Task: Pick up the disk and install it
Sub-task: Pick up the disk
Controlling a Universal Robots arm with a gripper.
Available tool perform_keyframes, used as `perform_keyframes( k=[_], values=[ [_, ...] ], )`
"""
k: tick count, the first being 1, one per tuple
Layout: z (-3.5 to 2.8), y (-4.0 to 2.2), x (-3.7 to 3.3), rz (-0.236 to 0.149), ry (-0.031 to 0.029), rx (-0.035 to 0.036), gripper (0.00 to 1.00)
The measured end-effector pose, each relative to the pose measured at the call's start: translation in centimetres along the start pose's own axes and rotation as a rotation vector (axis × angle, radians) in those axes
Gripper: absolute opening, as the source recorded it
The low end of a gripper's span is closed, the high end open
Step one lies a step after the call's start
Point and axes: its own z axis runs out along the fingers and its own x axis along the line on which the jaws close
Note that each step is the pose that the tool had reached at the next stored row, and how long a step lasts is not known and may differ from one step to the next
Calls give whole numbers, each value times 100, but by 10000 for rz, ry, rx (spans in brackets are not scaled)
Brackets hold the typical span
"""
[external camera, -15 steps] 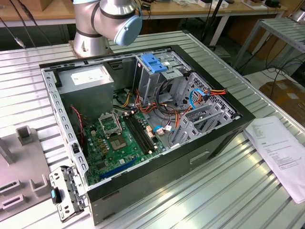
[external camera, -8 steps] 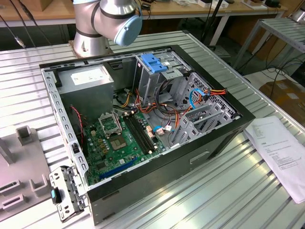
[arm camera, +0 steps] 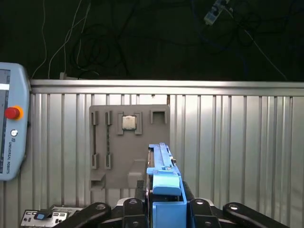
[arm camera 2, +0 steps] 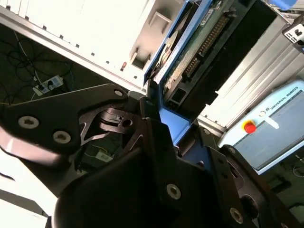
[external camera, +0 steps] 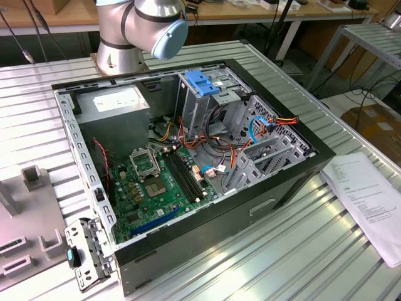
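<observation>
Now the gripper [arm camera: 164, 211] clamps the disk [arm camera: 164, 178] by one end (edge-on), so it might tilt and slip.

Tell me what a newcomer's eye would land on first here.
First, the open computer case mid-table in the exterior view, its green motherboard bare and a blue latch atop the drive cage. Then, in the first wrist view, the blue-framed disk held edge-on in the gripper, a grey parts tray beyond it.
</observation>
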Motion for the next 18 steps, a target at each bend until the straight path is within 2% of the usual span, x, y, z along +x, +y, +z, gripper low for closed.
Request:
perform_keyframes(
  k=[3,5,10,11,12,18],
  values=[
    [4,-191,2,0,0,1,37],
    [5,-294,3,0,0,-1,37],
    [15,-687,7,0,0,0,37],
    [17,-791,9,0,0,-1,37],
    [19,-857,11,-1,0,-1,37],
    [25,-1107,26,0,0,0,37]
  ],
)
